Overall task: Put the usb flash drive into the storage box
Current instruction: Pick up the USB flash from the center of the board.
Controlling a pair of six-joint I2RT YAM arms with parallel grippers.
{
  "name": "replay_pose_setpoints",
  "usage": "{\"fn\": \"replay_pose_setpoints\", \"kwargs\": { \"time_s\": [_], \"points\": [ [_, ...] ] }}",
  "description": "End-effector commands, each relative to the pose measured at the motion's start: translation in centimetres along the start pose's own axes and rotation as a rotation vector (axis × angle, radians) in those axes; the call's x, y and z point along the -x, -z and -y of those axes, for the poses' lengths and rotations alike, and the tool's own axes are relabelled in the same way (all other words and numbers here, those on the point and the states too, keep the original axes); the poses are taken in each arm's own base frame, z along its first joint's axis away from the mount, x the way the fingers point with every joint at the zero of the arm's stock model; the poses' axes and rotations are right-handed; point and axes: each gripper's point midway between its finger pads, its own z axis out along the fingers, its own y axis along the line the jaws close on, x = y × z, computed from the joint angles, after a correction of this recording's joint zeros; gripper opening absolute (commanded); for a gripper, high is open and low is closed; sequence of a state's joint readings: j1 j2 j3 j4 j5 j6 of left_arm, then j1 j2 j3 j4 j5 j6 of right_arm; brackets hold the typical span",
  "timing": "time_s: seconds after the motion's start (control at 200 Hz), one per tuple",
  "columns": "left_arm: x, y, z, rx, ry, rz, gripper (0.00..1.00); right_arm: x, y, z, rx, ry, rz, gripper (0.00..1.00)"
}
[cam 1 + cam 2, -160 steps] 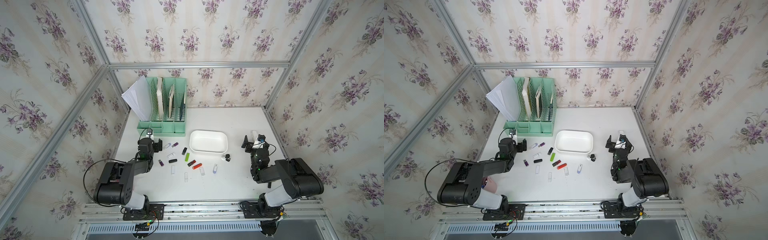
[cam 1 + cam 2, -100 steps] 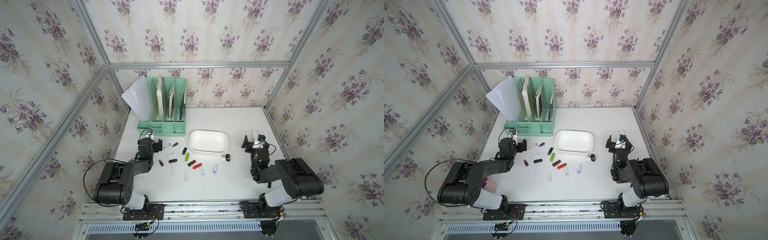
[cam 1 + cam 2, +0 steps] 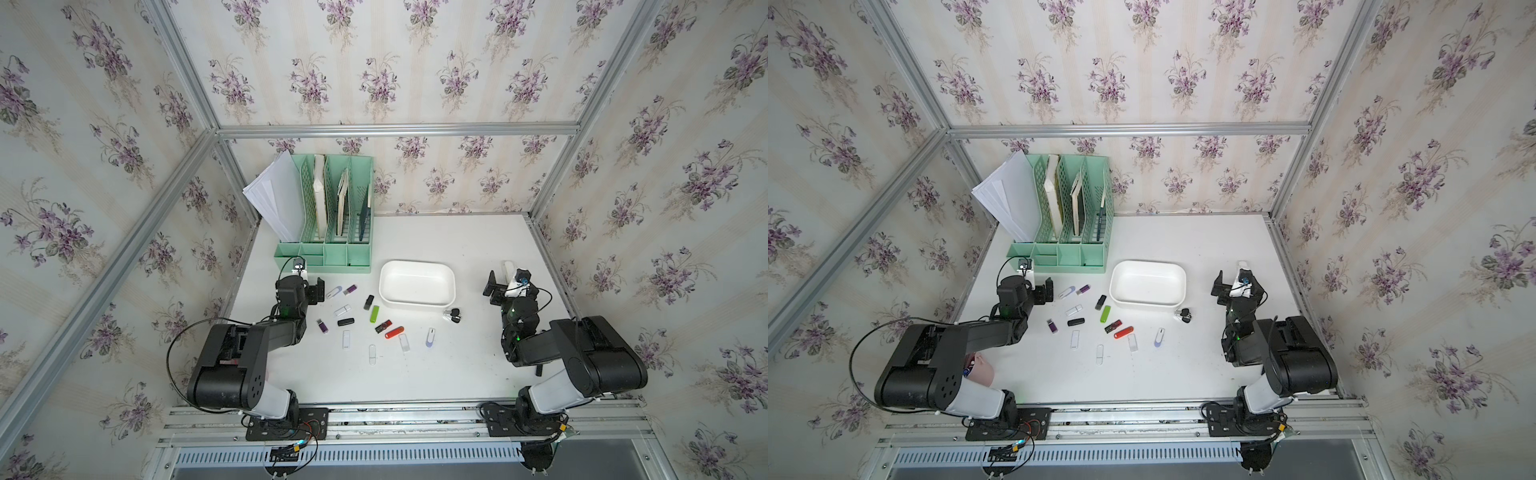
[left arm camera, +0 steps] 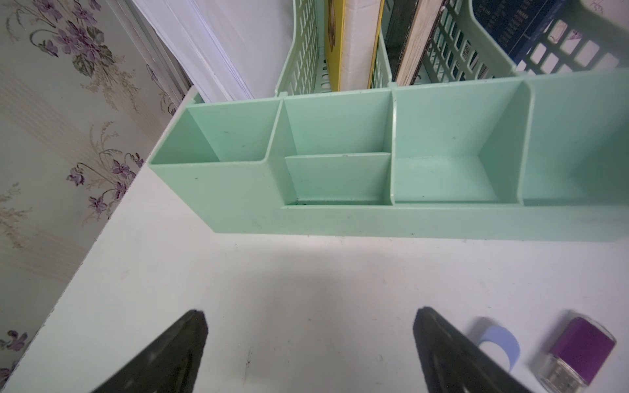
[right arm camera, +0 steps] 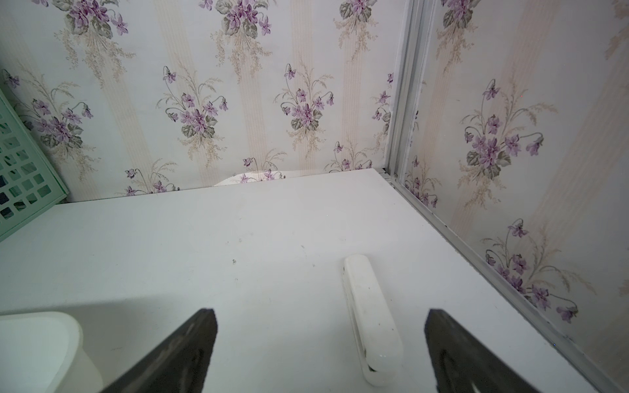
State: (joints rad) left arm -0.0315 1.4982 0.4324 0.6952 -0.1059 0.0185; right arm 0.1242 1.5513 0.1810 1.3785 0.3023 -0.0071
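Both top views: box (image 3: pixel 417 282) empty; drives (image 3: pixel 375 313) loose on the table (image 3: pixel 457 374) just beside it.
Left wrist: left tool (image 4: pixel 309 316) spread, empty; purple drive (image 4: pixel 585 350) between it and the box.
Right wrist: right tool (image 5: pixel 320 314) spread, empty.
Pick not begun. Next I'd centre a tool over one drive.

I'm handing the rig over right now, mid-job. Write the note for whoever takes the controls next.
Left gripper: open, empty, facing the green organizer; a purple drive lies just beside one finger.
Right gripper: open, empty, off to the side of the storage box.
Box: empty. Flash drives lie loose on the table between the left arm and the box, among them a green drive.
Done: nothing yet.
Left: grasp a drive and drop it into the box.
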Motion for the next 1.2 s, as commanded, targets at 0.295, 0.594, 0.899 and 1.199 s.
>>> {"fn": "replay_pose_setpoints", "kwargs": {
  "time_s": [0.295,0.594,0.899,1.199],
  "points": [
    [1.4,0.0,0.0,-0.01,-0.006,0.019,0.99,0.1,-0.6,0.2,0.01,-0.018,-0.013,1.0],
    [4.6,0.9,-2.2,0.112,0.067,-0.454,0.99,2.4,-5.5,-3.1,0.075,-0.024,-0.362,0.95],
    [3.0,7.1,0.5,0.037,0.128,-0.747,0.99,3.4,-1.7,-10.9,0.154,0.091,-0.527,1.0],
    [-1.5,12.2,2.9,-0.041,0.329,-0.952,0.99,4.7,4.4,-17.3,0.295,0.106,-0.618,1.0]
  ]
}}
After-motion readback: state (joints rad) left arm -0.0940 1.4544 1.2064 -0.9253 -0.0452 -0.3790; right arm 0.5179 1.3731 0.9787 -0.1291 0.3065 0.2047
